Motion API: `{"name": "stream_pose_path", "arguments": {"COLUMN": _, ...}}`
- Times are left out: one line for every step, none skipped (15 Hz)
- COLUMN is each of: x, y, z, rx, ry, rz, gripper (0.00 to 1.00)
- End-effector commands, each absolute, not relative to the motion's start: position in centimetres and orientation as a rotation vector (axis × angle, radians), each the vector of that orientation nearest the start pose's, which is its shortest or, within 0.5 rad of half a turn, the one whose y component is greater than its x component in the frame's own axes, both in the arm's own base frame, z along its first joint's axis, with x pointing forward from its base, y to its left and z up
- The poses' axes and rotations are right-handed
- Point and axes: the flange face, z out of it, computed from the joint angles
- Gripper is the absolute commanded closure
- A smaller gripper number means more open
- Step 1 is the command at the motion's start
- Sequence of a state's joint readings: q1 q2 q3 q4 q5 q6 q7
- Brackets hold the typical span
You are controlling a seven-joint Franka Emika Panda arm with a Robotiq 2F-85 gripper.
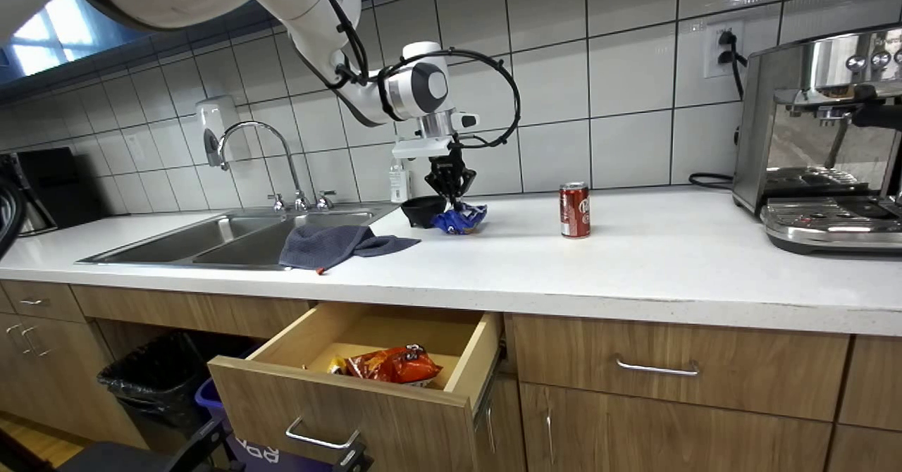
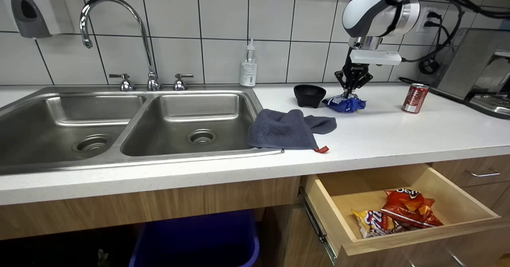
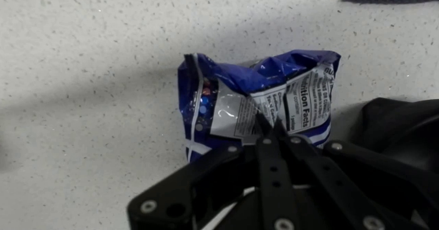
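Note:
A blue snack bag [image 3: 228, 110] with a silver nutrition label lies on the white counter, seen in the wrist view. My gripper [image 3: 271, 123] points down over its middle, with the fingers drawn together and a fold of the wrapper pinched between the tips. In both exterior views the blue bag [image 1: 461, 220] [image 2: 346, 105] rests on the counter below the gripper [image 1: 456, 203] [image 2: 348, 94]. Close beside it stands a black bowl [image 2: 309, 95], whose dark side also shows at the right of the wrist view. How deep the fingertips reach into the wrapper is hidden.
A grey cloth [image 2: 285, 129] lies by the sink [image 2: 131, 131]. A red can [image 1: 575, 210] and a coffee machine [image 1: 824, 141] stand farther along the counter. Below, a drawer [image 1: 338, 394] is pulled out, holding a red chip bag [image 2: 410, 207] and a yellow bag [image 2: 368, 221].

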State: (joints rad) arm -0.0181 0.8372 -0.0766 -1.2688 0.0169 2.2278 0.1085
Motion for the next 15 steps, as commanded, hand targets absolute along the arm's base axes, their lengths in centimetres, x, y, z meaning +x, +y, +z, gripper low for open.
{"name": "stream_pose_path", "arguments": {"x": 76.8, "y": -5.8, "z": 26.8, "rx": -3.169, "ry": 0.285, "rz": -0.176, "gripper": 1.0}}
{"name": "stream_pose_path", "arguments": {"x": 76.8, "y": -5.8, "z": 26.9, "rx": -3.169, "ry": 0.285, "rz": -0.177, "gripper": 1.0}}
{"name": "stream_pose_path", "arguments": {"x": 76.8, "y": -5.7, "z": 27.0, "rx": -3.168, "ry": 0.285, "rz": -0.181, "gripper": 1.0}}
{"name": "stream_pose_path", "arguments": {"x": 76.8, "y": -5.7, "z": 27.1, "rx": -3.168, "ry": 0.285, "rz": -0.186, "gripper": 1.0}}
{"name": "stream_pose_path", "arguments": {"x": 76.7, "y": -5.6, "z": 27.3, "rx": -3.166, "ry": 0.286, "rz": -0.192, "gripper": 1.0}}
{"name": "stream_pose_path", "arguments": {"x": 76.7, "y": -5.6, "z": 27.4, "rx": -3.165, "ry": 0.288, "rz": -0.196, "gripper": 1.0}}
{"name": "stream_pose_path", "arguments": {"x": 76.6, "y": -5.5, "z": 27.5, "rx": -3.165, "ry": 0.29, "rz": -0.202, "gripper": 1.0}}
{"name": "stream_pose_path", "arguments": {"x": 76.5, "y": -5.4, "z": 27.5, "rx": -3.164, "ry": 0.291, "rz": -0.205, "gripper": 1.0}}
{"name": "stream_pose_path", "arguments": {"x": 76.3, "y": -5.3, "z": 27.6, "rx": -3.162, "ry": 0.294, "rz": -0.206, "gripper": 1.0}}
{"name": "stream_pose_path", "arguments": {"x": 76.3, "y": -5.2, "z": 27.6, "rx": -3.161, "ry": 0.295, "rz": -0.21, "gripper": 1.0}}
{"name": "stream_pose_path", "arguments": {"x": 76.1, "y": -5.1, "z": 27.7, "rx": -3.16, "ry": 0.296, "rz": -0.216, "gripper": 1.0}}
{"name": "stream_pose_path", "arguments": {"x": 76.0, "y": -4.9, "z": 27.8, "rx": -3.159, "ry": 0.297, "rz": -0.221, "gripper": 1.0}}
{"name": "stream_pose_path", "arguments": {"x": 75.8, "y": -4.7, "z": 27.9, "rx": -3.157, "ry": 0.3, "rz": -0.229, "gripper": 1.0}}
{"name": "stream_pose_path", "arguments": {"x": 75.7, "y": -4.4, "z": 28.0, "rx": -3.155, "ry": 0.303, "rz": -0.237, "gripper": 1.0}}
{"name": "stream_pose_path", "arguments": {"x": 75.5, "y": -4.1, "z": 28.0, "rx": -3.152, "ry": 0.306, "rz": -0.247, "gripper": 1.0}}
